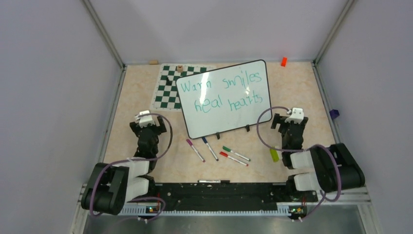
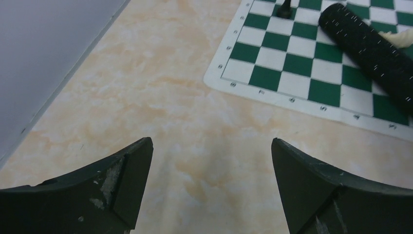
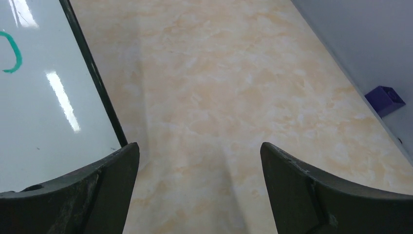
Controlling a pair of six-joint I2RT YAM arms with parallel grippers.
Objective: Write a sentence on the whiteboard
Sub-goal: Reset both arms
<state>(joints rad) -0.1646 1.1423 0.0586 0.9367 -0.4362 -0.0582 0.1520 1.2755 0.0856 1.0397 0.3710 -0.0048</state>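
"Top external: what crowds the whiteboard (image 1: 219, 123)?"
"Chess mat (image 1: 168, 90), partly covered by the board's far-left corner. Four markers (image 1: 216, 151) lie loose on the bench (image 1: 141, 92) just off its near edge. The sentence (image 1: 207, 105) is teal, in two lines. Board sits mid-bench, beyond both arms."
"Left wrist?"
"Left jaws wide apart, nothing held. Marbled beige bench below. A stippled black cylinder (image 2: 370, 51) lies across the green-and-white mat."
"Right wrist?"
"Right jaws spread wide, empty. Glossy board with thin black rim at left. Small purple block (image 3: 384, 100) by the grey wall (image 3: 360, 34)."
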